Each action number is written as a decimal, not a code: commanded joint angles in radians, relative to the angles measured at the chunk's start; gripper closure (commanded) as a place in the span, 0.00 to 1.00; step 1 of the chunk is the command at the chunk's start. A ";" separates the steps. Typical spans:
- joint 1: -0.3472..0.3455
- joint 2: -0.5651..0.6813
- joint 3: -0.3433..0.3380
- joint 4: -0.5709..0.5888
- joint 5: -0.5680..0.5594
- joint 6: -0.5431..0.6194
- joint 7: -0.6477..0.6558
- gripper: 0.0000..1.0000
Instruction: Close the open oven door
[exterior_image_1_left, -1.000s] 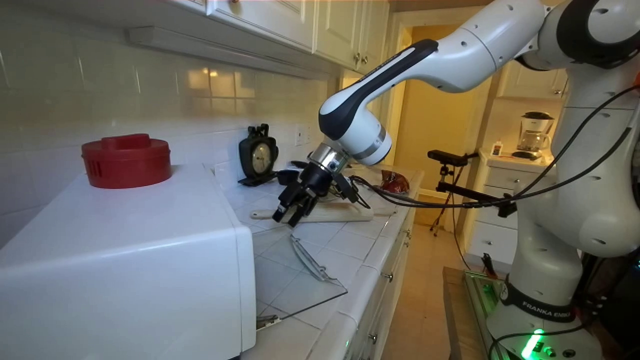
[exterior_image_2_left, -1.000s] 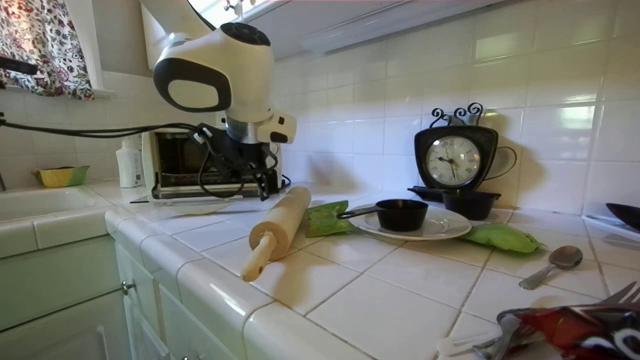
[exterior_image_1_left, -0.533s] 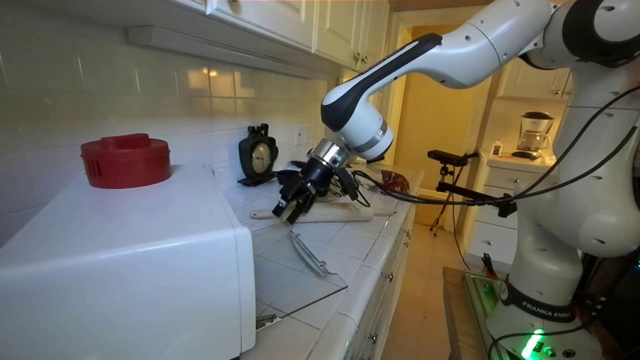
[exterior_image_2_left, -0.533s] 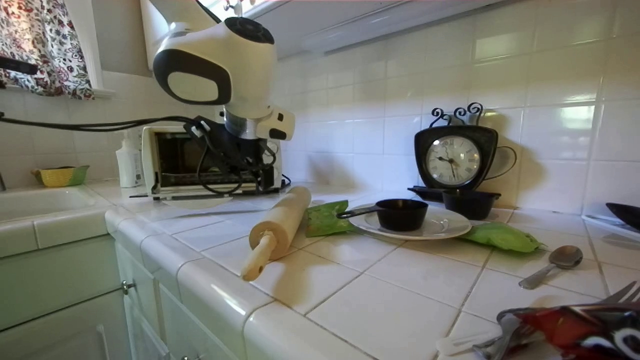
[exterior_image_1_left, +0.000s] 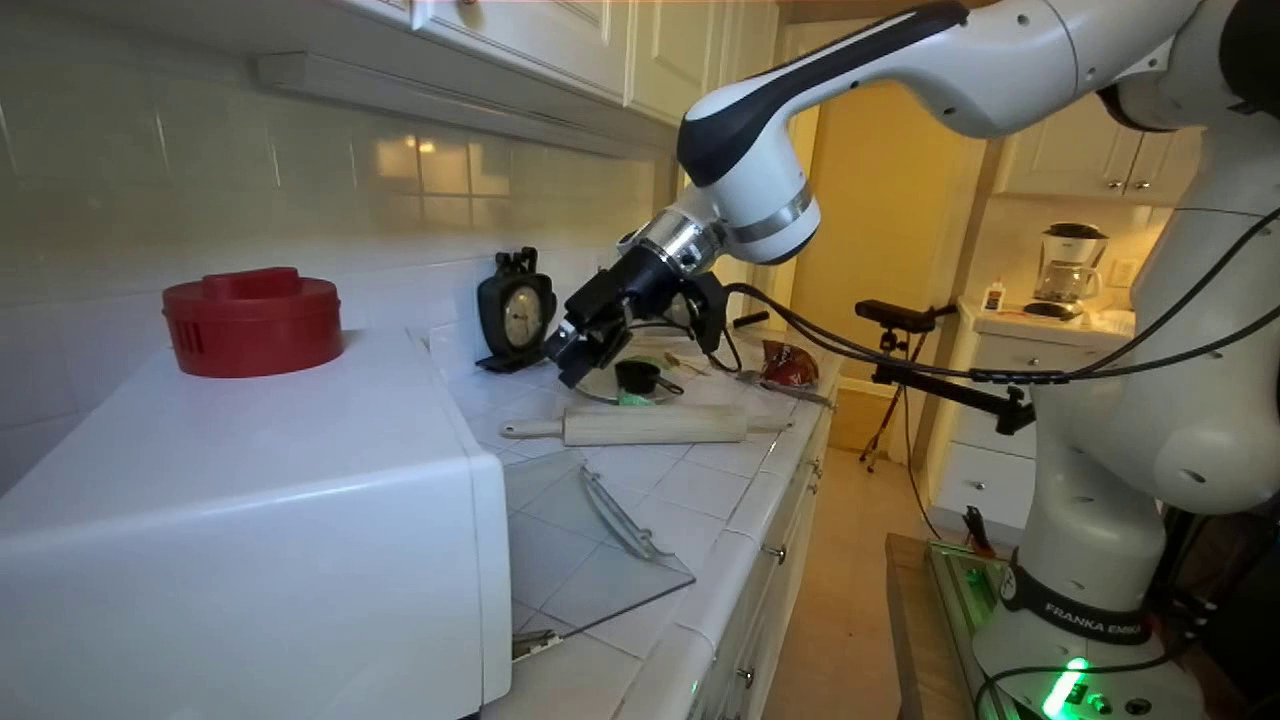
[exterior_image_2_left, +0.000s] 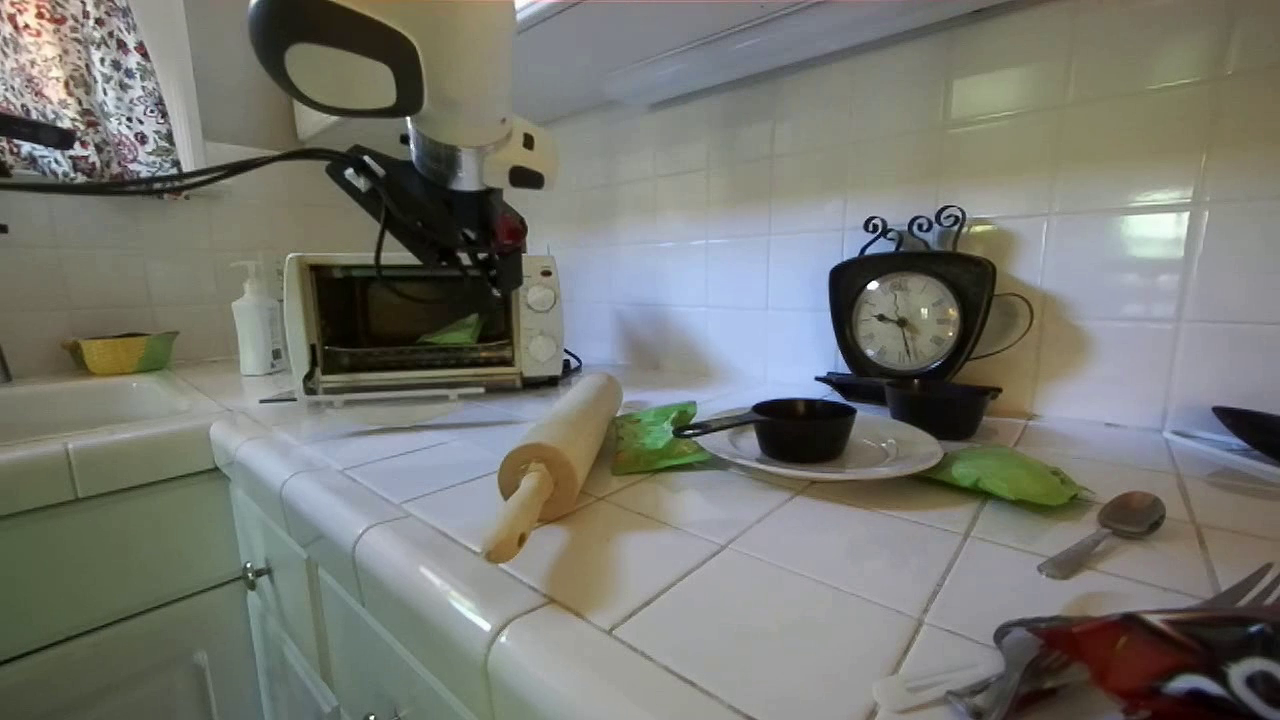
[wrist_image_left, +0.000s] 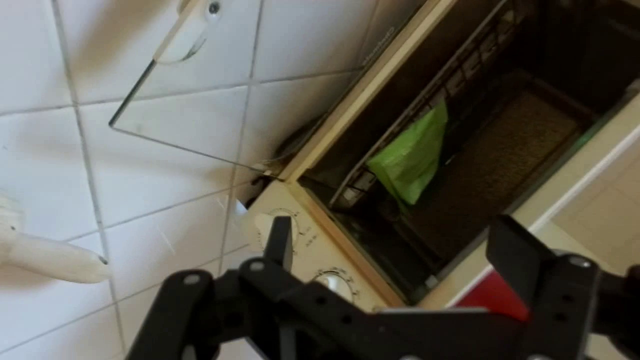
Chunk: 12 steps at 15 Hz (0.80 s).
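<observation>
The white oven (exterior_image_1_left: 250, 480) stands on the tiled counter; its dark open front shows in an exterior view (exterior_image_2_left: 540, 320) and the wrist view (wrist_image_left: 312, 240). The oven door (exterior_image_1_left: 570, 540) is folded down flat, its clear glass low over the tiles and its slim bar handle at the outer edge. It is nearly edge-on in an exterior view (exterior_image_2_left: 395, 397), and its glass corner shows in the wrist view (wrist_image_left: 195, 120). My gripper (exterior_image_1_left: 567, 362) is open and empty, above and in front of the oven, apart from the door. Its fingers also show in the wrist view (wrist_image_left: 392, 227).
A green packet (wrist_image_left: 410, 155) lies inside the oven. A red round container (exterior_image_1_left: 252, 325) sits on top. A rolling pin (exterior_image_2_left: 565, 440) lies beyond the door. A plate (exterior_image_2_left: 890, 455) with a black cup (exterior_image_2_left: 803, 430), and a clock (exterior_image_2_left: 908, 318), stand farther along. Cabinets (exterior_image_1_left: 530, 40) hang above.
My gripper has risen and tilted to point more toward the oven, and the arm has drawn up and back. The oven door has stayed folded down. The oven's opening is now less covered.
</observation>
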 joint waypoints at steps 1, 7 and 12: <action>-0.005 -0.032 0.014 0.029 0.002 -0.068 -0.023 0.00; -0.031 -0.036 0.013 0.011 0.001 -0.028 0.014 0.00; -0.066 -0.009 -0.008 -0.038 0.009 -0.032 0.028 0.00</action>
